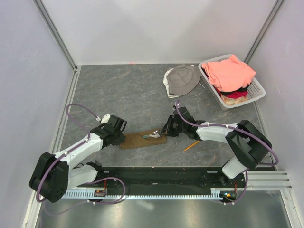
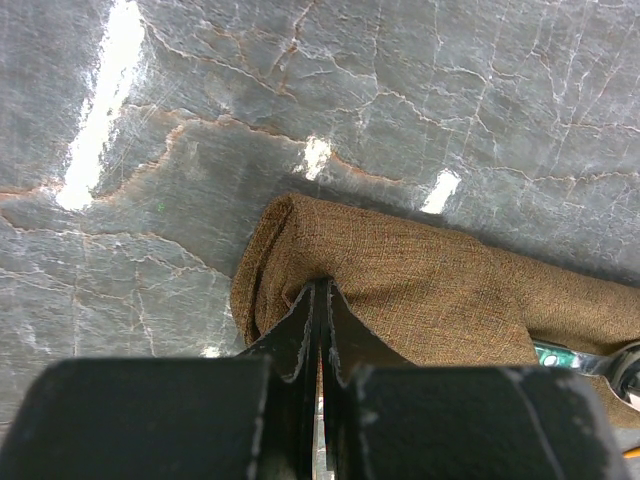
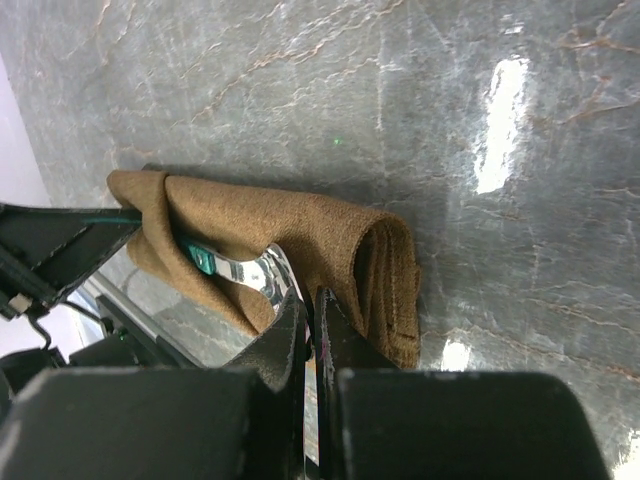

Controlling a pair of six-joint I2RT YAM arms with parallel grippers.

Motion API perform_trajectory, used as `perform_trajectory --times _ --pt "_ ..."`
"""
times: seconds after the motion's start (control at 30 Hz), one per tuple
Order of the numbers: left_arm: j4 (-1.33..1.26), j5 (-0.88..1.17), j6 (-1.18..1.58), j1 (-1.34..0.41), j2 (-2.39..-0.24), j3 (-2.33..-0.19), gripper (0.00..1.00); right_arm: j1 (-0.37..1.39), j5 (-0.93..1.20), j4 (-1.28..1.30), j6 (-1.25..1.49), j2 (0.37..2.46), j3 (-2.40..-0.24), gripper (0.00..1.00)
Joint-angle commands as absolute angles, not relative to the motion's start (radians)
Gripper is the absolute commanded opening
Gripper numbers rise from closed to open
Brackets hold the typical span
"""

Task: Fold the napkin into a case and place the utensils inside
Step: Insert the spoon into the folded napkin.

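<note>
Left jaws and right jaws are both closed tight, with the folded brown napkin (image 1: 142,139) between them; whether either grips cloth is unclear. The green-handled spoon (image 3: 235,268) is held in the right jaws: ease it deeper, keeping the fold flat.

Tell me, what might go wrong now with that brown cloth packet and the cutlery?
The green-handled utensil pokes out of the napkin at its open end, so a tug could slide it out. Both jaws sit shut at the packet's ends; pulling apart might undo the folds. The orange fork lies outside, near the right arm, and could be knocked away.
</note>
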State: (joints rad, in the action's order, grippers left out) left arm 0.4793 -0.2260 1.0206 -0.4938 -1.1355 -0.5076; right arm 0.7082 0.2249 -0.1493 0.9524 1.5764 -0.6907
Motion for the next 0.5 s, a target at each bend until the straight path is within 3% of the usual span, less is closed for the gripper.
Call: perform_trajectory --times 0.0,0.2,0.27,0.3,0.33,0.47 --pt "0.491 -0.186 1.065 -0.497 -1.155 -0.456 0.02 0.727 0.190 -0.242 1.009 1.601 -0.739 0.00" --pt "0.488 -0.186 1.057 -0.495 -1.151 -0.457 0.02 0.738 0.186 -0.209 0.954 1.637 -0.791 0.01" --pt "0.489 -0.178 1.048 -0.495 -1.138 -0.462 0.02 0.739 0.193 -0.187 0.921 1.638 -0.810 0.07" --pt "0.488 -0.170 1.042 -0.495 -1.131 -0.466 0.02 0.739 0.189 -0.172 0.910 1.634 -0.816 0.11" --pt "0.488 -0.164 1.025 -0.497 -1.123 -0.468 0.02 0.739 0.177 -0.160 0.899 1.619 -0.828 0.24" --pt "0.488 -0.108 0.985 -0.495 -1.036 -0.485 0.03 0.738 0.105 0.025 0.818 1.559 -0.888 0.53"
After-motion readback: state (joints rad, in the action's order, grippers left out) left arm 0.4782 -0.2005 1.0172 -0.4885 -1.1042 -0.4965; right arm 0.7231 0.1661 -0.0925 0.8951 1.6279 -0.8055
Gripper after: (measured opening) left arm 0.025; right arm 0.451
